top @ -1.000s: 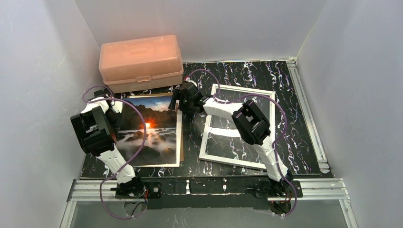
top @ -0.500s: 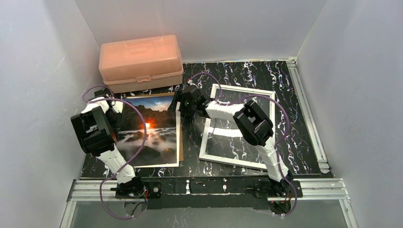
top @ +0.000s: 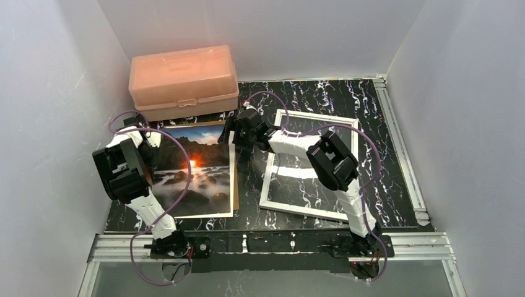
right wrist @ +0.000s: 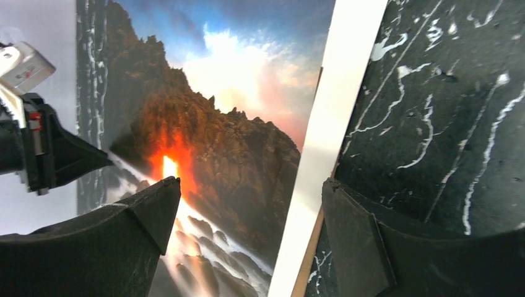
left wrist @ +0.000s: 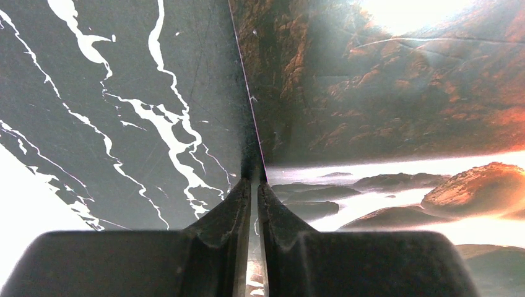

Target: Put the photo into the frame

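Your left gripper (left wrist: 254,182) sits at the bottom centre of its wrist view. Its two fingers are pressed together on the left edge of the photo (top: 193,173), with only a slit showing between them. Your right gripper (right wrist: 247,201) is spread wide, one finger over the print and the other over the black marbled tabletop (top: 384,161), so it straddles the photo's white right border without gripping it.

You have one photo, lying face up at left of centre in the top view. Under it is one brown cardboard backing board (right wrist: 308,269), peeking out along the photo's right side. One white frame (top: 299,211) lies flat at right of centre, apart from the photo. One salmon-pink plastic box (top: 182,80) stands at upper left, lid shut. Two arms are in view.

The marks on a small white block (right wrist: 21,65) on the left arm are too blurred to read.
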